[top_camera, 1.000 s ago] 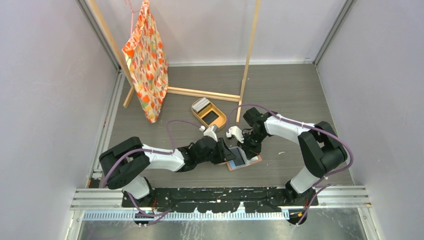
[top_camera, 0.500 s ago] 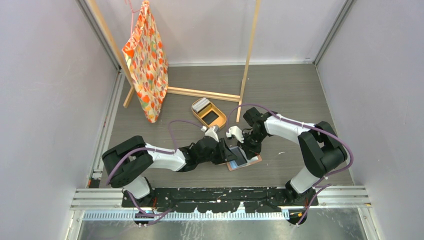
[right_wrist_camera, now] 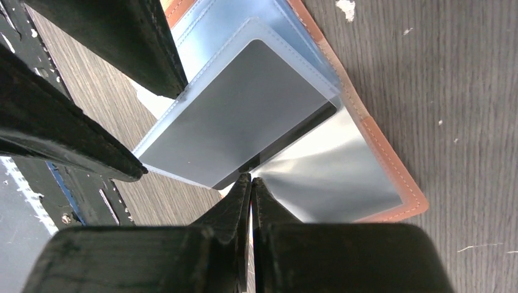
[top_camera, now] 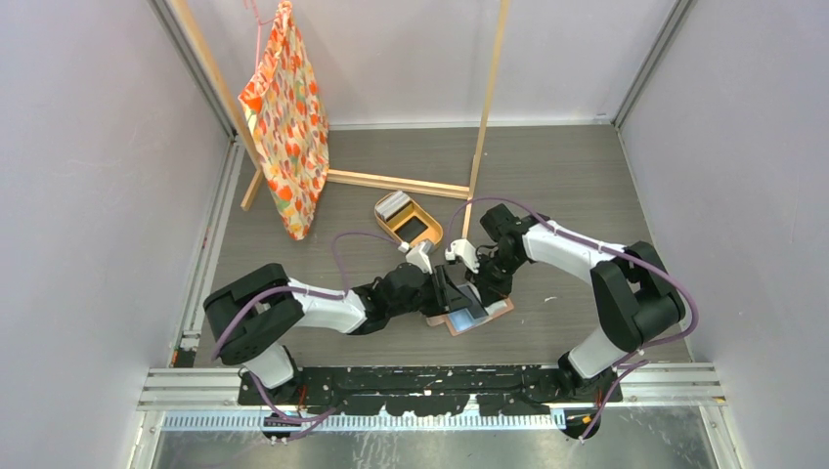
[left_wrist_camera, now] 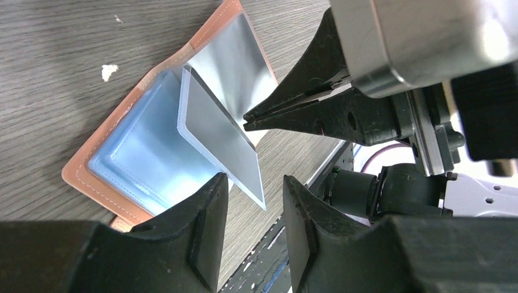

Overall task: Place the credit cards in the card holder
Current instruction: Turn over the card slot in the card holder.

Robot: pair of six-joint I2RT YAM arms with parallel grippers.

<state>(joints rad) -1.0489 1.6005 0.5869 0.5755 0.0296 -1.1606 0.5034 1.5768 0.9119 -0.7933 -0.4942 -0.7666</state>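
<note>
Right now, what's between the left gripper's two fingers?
A grey card, tucked in a clear pocket of the open card holder and standing up from it. Its lower corner sits between the left gripper fingers. The left wrist view shows this best.

Top ext cam: fixed, high, behind both arm bases, tilted down and fwd. Far off; takes in the whole surface [top_camera: 606, 186]. L arm [top_camera: 323, 308] on frame left, R arm [top_camera: 567, 249] on frame right, bases at bottom edge.

L wrist cam: on L arm, looks out between its own fingers [left_wrist_camera: 201, 232]. V. close, low slant across the surface. R gripper [left_wrist_camera: 247, 116] enters from upper right.

R wrist cam: on R arm, looks steeply down past its own tips. V. close. L gripper [right_wrist_camera: 160, 133] at upper left.

Overlap: both wrist views share the card holder [right_wrist_camera: 372, 131] plus the opposite gripper, seen from opposing sides. Top view has the same spot, small, near centre.
</note>
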